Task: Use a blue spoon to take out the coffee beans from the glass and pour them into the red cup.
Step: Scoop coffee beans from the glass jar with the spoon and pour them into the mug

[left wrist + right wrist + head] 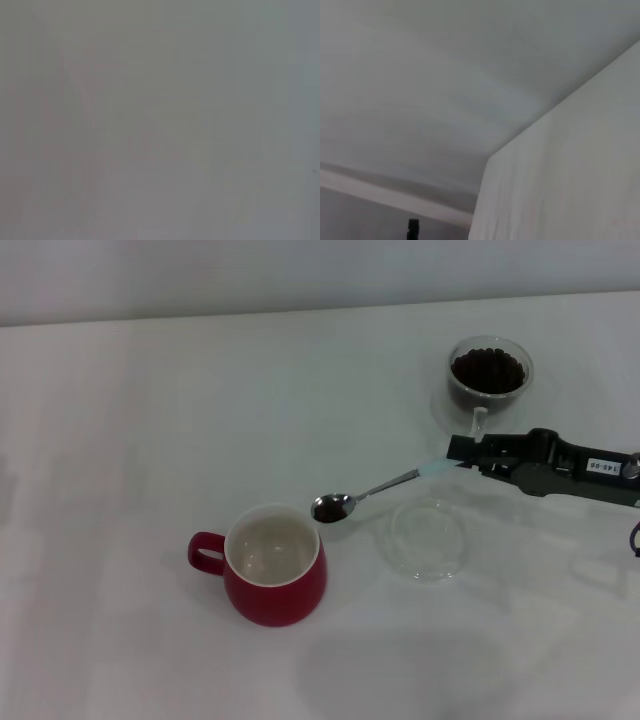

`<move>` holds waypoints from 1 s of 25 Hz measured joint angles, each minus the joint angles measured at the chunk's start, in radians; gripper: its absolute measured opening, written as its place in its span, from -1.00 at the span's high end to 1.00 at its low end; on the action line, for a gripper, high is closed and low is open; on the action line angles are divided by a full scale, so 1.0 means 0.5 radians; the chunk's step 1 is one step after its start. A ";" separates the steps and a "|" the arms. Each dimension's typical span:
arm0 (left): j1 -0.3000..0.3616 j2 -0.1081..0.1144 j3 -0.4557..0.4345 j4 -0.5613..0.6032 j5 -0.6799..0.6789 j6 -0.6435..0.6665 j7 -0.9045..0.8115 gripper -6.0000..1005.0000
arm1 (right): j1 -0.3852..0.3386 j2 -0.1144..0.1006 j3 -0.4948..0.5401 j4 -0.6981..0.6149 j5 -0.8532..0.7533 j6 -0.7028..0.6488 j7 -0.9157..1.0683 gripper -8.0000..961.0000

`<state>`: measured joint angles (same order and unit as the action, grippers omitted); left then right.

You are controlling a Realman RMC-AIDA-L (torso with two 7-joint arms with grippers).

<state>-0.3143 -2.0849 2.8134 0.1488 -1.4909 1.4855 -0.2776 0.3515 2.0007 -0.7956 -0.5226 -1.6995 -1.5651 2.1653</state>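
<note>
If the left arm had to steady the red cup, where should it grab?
Take the loop handle of the red cup; it sticks out toward the robot's left, clear of the spoon held by the right tool near the opposite rim. Approach from the left.

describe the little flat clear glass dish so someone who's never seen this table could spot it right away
On the white table, find the red cup near the front. The glass dish sits just to its right, under the blue spoon held by the right gripper. Unlike the glass behind it, full of coffee beans, it is shallow, handleless and empty.
</note>
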 joint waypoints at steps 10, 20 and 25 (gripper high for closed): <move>-0.001 0.001 0.000 0.000 0.000 -0.004 0.000 -0.57 | 0.047 0.016 -0.161 0.001 0.103 -0.017 -0.104 0.66; -0.029 0.006 0.000 -0.010 0.004 -0.004 0.000 -0.57 | 0.143 0.020 -0.310 0.008 0.138 0.066 -0.250 0.66; -0.034 0.008 0.000 -0.017 0.006 -0.005 0.000 -0.57 | 0.171 0.020 -0.380 0.007 0.180 0.113 -0.355 0.66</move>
<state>-0.3313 -2.0810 2.8133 0.1406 -1.4879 1.4833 -0.2776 0.4371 2.0110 -0.9854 -0.5192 -1.6096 -1.5086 1.9877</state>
